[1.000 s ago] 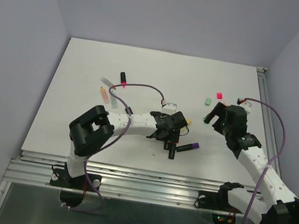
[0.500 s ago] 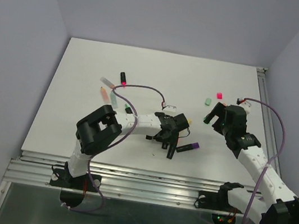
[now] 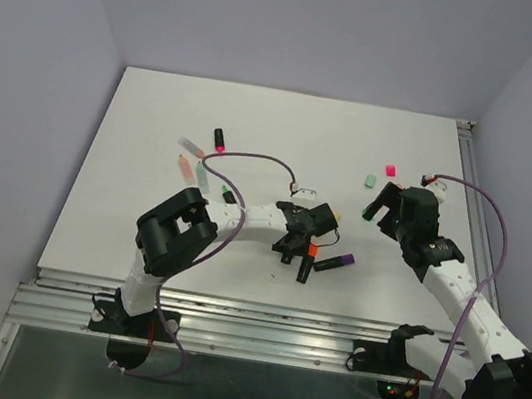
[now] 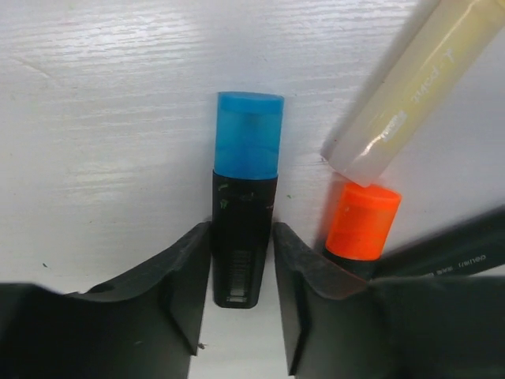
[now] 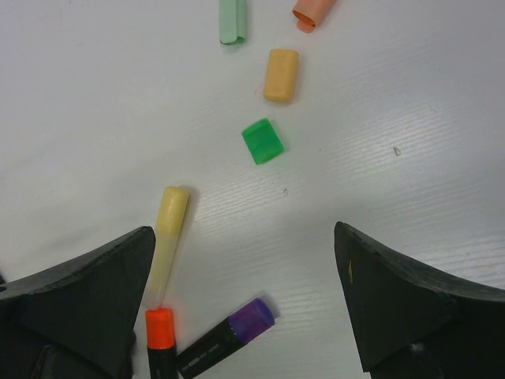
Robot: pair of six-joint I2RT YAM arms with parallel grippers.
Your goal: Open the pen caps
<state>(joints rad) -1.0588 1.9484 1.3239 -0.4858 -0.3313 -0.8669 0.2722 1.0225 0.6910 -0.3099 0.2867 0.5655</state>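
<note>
- While a few caps already lie loose, the job looks only partly done. A pink cap [image 3: 389, 168] and a pale green cap [image 3: 370, 180] sit bare on the desk [image 3: 138, 240] toward its right edge. A small green cap [image 5: 262, 141] and a peach-yellow cap [image 5: 281, 74] lie loose nearer the middle.
- Four caps are still on, by my reading: the blue cap [image 4: 248, 134], the orange cap, the purple cap and the yellow cap on the cream barrel. All four are clustered around the middle of the desk, somewhat toward its near edge.
- The blue cap is a short, translucent, flat-ended cylinder. It is seated squarely on the black barrel [image 4: 243, 268] of its pen, which lies flat on the desk.
- The left gripper [image 4: 242, 237] has its jaws drawn narrow around that black barrel just behind the cap. Both fingers [image 4: 185, 276] appear to touch its sides. The cap itself sticks out free beyond the fingertips.
- The orange cap lies just beside the blue one on its own dark barrel. The end of a cream barrel [image 4: 418, 71] rests against its top.
- The right gripper [image 5: 243, 235] is spread wide with nothing between its jaws. It hangs over bare desk right of the middle, facing the cluster.
- The blue cap seems the one next in line, since its barrel is held and its cap is exposed.
</note>
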